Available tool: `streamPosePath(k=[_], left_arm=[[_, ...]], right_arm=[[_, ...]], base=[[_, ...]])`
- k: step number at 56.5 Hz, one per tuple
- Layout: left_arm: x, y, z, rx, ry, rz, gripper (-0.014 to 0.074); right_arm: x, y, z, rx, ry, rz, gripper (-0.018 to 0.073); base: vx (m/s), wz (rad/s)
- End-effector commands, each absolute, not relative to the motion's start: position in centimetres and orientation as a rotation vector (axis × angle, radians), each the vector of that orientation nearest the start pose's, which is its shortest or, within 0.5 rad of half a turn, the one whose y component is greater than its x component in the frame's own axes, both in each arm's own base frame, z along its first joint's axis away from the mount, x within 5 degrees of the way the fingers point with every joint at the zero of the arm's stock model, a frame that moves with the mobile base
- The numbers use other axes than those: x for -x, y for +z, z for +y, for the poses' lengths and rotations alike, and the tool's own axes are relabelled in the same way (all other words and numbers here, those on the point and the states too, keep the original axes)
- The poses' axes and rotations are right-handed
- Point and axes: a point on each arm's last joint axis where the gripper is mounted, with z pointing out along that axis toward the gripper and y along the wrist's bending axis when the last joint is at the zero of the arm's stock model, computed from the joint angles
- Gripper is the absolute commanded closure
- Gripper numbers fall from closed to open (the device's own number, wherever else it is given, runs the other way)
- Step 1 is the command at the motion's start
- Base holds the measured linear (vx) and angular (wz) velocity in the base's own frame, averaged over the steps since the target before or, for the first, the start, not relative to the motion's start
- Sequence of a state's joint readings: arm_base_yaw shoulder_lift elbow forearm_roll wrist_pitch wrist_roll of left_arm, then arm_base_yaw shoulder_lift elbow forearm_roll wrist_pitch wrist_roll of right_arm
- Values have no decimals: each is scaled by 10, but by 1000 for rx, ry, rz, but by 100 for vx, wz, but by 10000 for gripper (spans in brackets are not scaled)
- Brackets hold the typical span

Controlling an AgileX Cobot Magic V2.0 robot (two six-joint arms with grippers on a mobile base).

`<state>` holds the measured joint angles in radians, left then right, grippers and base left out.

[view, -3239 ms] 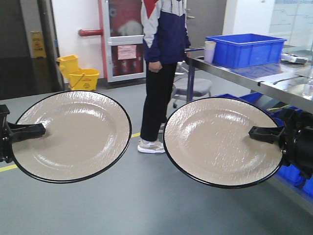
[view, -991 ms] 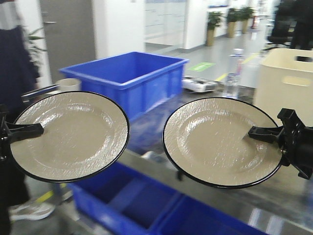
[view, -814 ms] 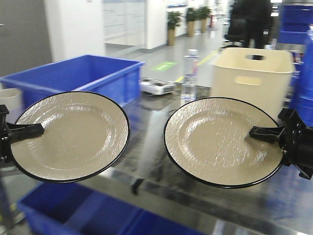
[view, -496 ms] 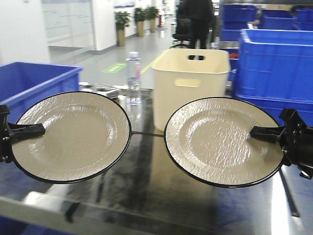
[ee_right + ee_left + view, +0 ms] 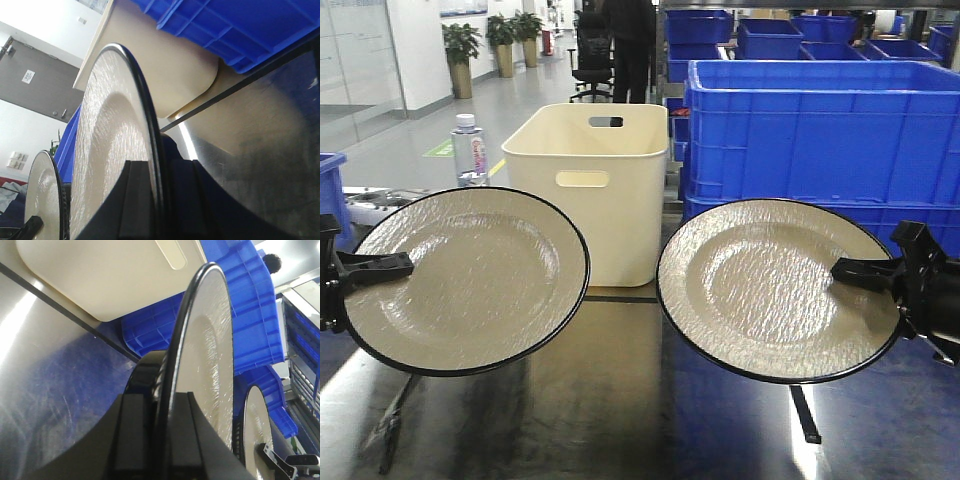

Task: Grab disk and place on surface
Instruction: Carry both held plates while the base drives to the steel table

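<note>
Both rims clamped | left disk [image 5: 465, 278] between left fingers [image 5: 375, 266] | right disk [image 5: 775, 290] between right fingers [image 5: 865, 270]

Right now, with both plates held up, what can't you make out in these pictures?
1. Surface beneath both plates: front view, the left plate and right plate cover it.
2. Cream bin, lower left corner: front view, behind the left plate.
3. Water bottle label: front view, too small to read.
4. Lower plate rims: both wrist views, the jaws cover them.

text: none legible | water bottle [image 5: 469, 150] label: too blurred to read
</note>
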<state>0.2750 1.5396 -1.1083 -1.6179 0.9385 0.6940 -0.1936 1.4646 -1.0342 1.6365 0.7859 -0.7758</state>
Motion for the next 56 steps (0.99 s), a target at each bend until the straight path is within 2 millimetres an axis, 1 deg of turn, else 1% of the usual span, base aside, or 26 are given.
streamPosePath(k=[1,17,56], left_arm=[[-324,369,12,463,-1476,1681,604],[-324,369,12,463,-1476,1681,604],[-325,369,14,481,-1464,1676,604]], right_arm=[[-314,359,5,-444,1317,1733,568],[-314,359,5,-444,1317,1733,568],[-314,360,5,-451,1321,1725,568]], base=[[4,-16],[2,-9],[0,0]])
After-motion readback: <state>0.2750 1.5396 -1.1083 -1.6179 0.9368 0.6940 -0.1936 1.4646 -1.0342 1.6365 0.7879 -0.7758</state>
